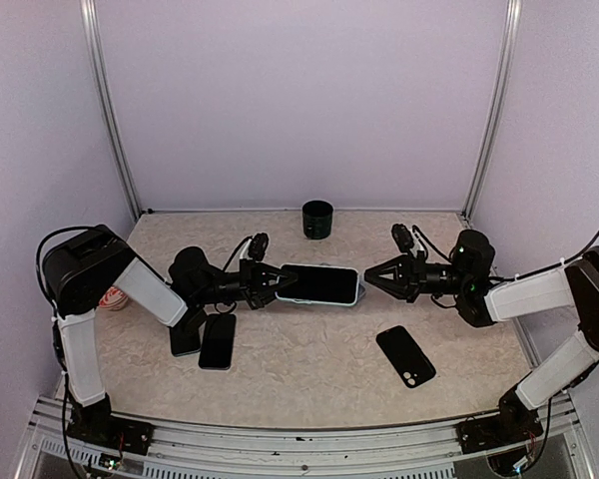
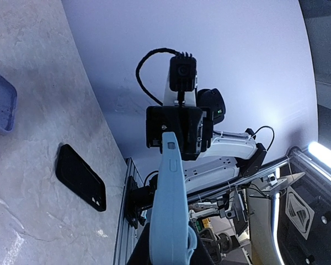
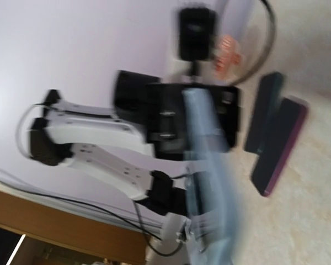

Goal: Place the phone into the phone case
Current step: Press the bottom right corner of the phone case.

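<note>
Pale purple walls stand around a stone-look desk [image 1: 299,349]. The left jaws are shut tight on one end of the blue phone case [image 2: 168,210] and hold it up above the desk. The dark phone [image 1: 317,283] seems to sit in it. The right jaws are just at its other end; I cannot tell if they grip. A hard push there could pop the phone out, or the case could slip and fall.
</note>
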`<control>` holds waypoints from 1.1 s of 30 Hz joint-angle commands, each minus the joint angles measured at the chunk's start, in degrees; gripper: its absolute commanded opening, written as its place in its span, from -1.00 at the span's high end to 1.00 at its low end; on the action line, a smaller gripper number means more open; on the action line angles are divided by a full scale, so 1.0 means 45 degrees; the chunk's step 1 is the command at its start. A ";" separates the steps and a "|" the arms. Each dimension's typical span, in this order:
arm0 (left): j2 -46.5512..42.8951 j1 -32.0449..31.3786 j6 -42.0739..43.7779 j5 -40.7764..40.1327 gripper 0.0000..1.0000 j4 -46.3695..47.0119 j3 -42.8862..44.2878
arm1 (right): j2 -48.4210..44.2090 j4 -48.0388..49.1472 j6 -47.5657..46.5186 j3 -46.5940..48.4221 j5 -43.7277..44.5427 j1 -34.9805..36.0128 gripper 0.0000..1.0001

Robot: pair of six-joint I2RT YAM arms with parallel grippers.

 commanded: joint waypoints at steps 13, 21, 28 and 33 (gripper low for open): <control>-0.0217 0.0172 -0.0148 -0.0113 1.00 0.0473 0.0092 | -0.1703 -0.6656 -0.4119 0.1551 0.2507 -0.0130 0.25; -0.0060 0.0153 -0.0289 -0.0113 1.00 0.0658 0.0076 | -0.1455 -0.7551 -0.4624 0.1944 0.3160 0.0026 0.16; -0.0058 0.0134 -0.0276 -0.0113 1.00 0.0667 0.0063 | -0.0018 -0.6143 -0.4165 0.2147 0.2565 0.0703 0.16; -0.0039 0.0133 -0.0326 -0.0090 1.00 0.0689 0.0077 | 0.0565 -0.4751 -0.3537 0.2183 0.1984 0.0944 0.30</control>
